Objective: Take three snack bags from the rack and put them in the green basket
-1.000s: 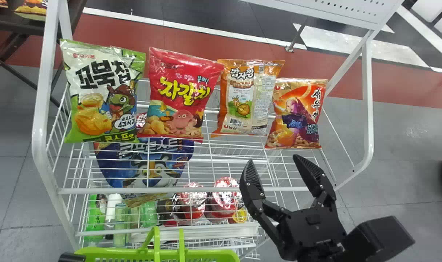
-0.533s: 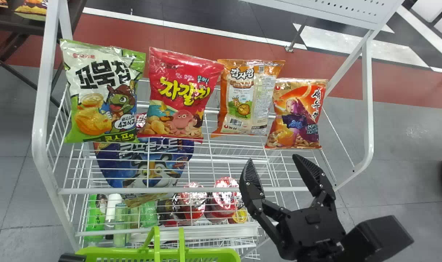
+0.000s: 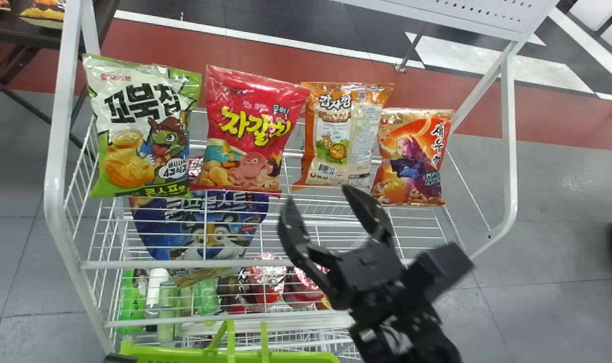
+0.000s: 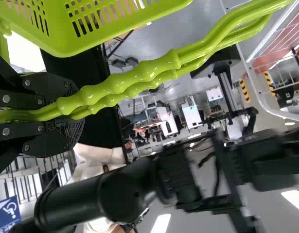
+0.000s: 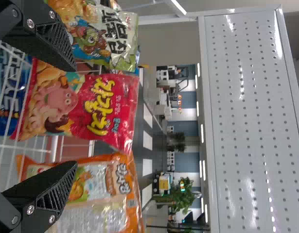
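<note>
Right hand (image 3: 317, 193): spread wide, facing the snack bags (image 3: 250, 136)
Left hand (image 3: 119, 358): pinching the handles (image 4: 125, 85) of my green basket (image 3: 286, 357)
Bags: I see four, lined up on the rack (image 3: 210, 263)

Your right gripper (image 3: 318, 195) is black, with tapering fingers (image 5: 54, 187) whose inner faces are ribbed in slanting lines and whose sides carry round silver screws (image 5: 30, 23). Behind it you have a boxy black block (image 3: 439, 269), and a dark arm (image 3: 417, 333) with pale patches.
</note>
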Robot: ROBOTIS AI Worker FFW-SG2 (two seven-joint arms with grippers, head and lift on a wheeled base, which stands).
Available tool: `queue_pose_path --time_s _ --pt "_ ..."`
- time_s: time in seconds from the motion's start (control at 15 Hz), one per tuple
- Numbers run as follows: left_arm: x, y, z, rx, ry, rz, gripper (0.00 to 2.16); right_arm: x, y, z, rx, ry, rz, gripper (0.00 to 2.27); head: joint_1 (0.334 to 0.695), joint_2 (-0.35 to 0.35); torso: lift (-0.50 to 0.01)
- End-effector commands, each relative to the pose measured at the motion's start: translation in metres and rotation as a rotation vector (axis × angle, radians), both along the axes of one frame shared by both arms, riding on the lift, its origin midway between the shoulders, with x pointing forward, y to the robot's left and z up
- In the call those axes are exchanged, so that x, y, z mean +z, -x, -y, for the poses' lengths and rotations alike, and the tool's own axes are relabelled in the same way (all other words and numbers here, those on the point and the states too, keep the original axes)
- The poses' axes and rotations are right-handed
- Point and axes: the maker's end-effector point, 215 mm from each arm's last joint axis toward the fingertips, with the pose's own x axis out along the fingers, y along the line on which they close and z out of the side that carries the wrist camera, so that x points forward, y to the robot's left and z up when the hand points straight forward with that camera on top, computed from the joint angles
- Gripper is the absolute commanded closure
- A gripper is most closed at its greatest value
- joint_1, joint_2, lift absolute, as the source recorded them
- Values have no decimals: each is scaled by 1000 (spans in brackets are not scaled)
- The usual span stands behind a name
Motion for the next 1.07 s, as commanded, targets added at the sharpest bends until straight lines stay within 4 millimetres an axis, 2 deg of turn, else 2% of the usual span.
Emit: queue_pose_path --time_s 0.0,0.13,0.33,0.47,0.53,0.67,0.73,0.93,1.0 --pt "-1 1 3 -12 0 3 1548 -14 -36 -32 57 -17 -10 147 695 -350 -6" --pt "-2 1 5 -11 3 -5 1548 -28 -62 -60 102 -19 -50 147 695 -350 -6" --pt "-4 5 7 -29 -10 -7 1548 -36 -95 -112 156 -15 -120 147 695 -350 -6" --pt "-4 4 7 -29 -12 -6 1548 -30 -109 -147 178 7 -123 147 695 -295 -6" --pt "-3 4 7 -30 -10 -3 1548 -34 -113 -164 189 29 -140 147 695 -234 -6" --pt "-2 5 8 -37 -4 0 1548 -33 -127 -192 171 88 -146 147 695 -178 -6" --pt "-2 6 7 -39 -3 -2 1548 -35 -132 -200 164 103 -150 147 695 -150 -6" --pt "-1 6 7 -42 6 -5 1548 -58 -149 -199 145 165 -189 157 695 -76 -6" --pt "-1 5 6 -42 8 -3 1548 -62 -154 -199 123 191 -189 157 695 -72 -6"
